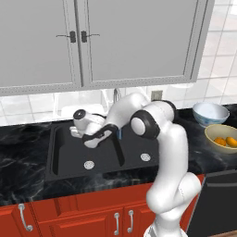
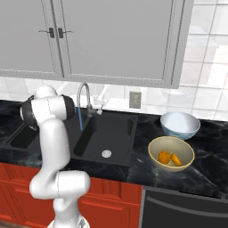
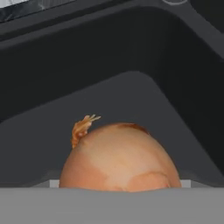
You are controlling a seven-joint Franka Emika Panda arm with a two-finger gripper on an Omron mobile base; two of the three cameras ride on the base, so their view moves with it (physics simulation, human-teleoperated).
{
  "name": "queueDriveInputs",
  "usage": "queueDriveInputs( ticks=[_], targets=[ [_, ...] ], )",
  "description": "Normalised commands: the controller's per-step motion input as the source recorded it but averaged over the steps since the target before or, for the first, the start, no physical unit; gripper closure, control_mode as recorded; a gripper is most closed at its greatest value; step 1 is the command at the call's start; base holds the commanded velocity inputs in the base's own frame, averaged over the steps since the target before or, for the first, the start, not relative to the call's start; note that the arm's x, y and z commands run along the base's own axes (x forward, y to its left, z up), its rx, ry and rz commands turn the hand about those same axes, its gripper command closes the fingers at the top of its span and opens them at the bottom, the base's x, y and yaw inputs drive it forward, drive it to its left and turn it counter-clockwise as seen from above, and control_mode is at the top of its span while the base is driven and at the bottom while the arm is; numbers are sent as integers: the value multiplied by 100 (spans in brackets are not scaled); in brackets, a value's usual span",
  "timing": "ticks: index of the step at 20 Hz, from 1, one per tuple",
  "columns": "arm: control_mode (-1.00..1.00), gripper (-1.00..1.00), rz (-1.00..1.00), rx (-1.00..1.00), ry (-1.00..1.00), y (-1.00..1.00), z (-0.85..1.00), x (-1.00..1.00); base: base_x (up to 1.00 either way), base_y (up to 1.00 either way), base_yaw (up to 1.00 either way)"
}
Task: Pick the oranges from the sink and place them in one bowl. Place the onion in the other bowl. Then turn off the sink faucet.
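Working on the onion at the sink (image 1: 60, 152) left basin | gripper (image 1: 76, 133) at it, fingers on both its sides, whether they grip it cannot be told | oranges (image 2: 169, 158) sit in yellow-tan bowl (image 2: 156, 144) | next: onion to blue-white bowl (image 2: 180, 125) | faucet (image 2: 83, 101) running

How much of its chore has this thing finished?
Done: both oranges lie in the yellow bowl. Under way: the arm works on the onion at the sink; whether its gripper holds it cannot be told. Left: onion into the blue bowl; faucet off, water running.
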Motion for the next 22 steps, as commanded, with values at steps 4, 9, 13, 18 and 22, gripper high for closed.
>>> queueDriveInputs(
  ticks=[4, 9, 13, 18, 22],
  targets=[
    [-100, 100, 0, -2, -4, 0, 49, -5, 0, 0, 0],
    [-100, 100, 1, 0, -5, -1, 49, -14, 0, 0, 0],
    [-100, 100, 0, 0, -4, -5, 41, -16, 0, 0, 0],
    [-100, 100, 0, 0, -8, -13, 22, -33, 0, 0, 0],
    [-100, 100, 0, -1, -8, 0, 10, -47, 0, 0, 0]
  ],
)
